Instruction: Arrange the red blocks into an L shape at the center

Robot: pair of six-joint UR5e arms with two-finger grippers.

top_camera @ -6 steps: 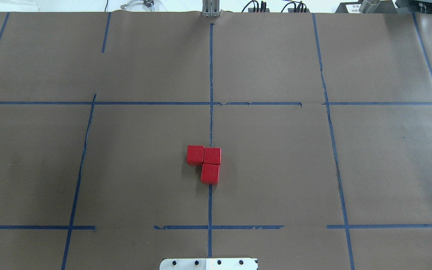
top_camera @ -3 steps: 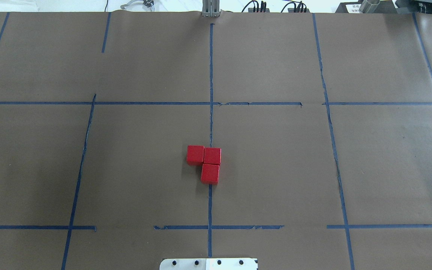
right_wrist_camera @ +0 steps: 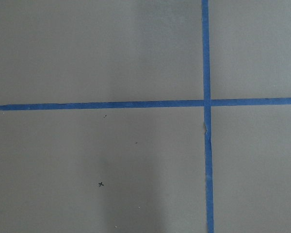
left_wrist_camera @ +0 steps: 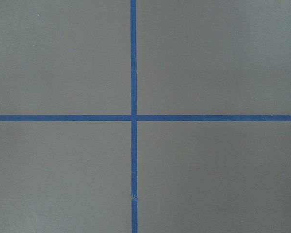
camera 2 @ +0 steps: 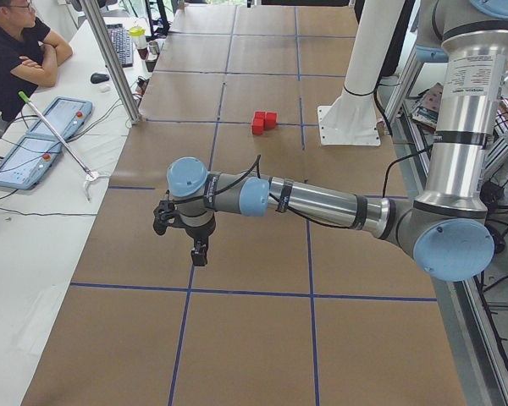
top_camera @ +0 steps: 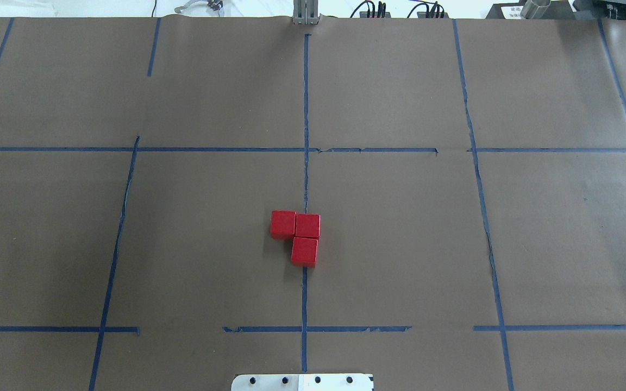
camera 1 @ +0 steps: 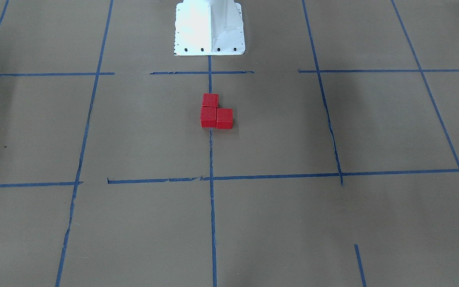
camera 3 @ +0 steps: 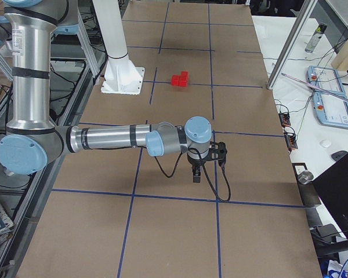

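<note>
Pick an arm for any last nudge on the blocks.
Left, marginally: the blocks already form an L leaning left of the centre line. The left gripper and right gripper both hover far out, at opposite ends.

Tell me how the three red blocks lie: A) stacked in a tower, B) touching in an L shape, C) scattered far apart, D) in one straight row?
B: the red blocks touch, two side by side and a third set squarely off one end.
</note>
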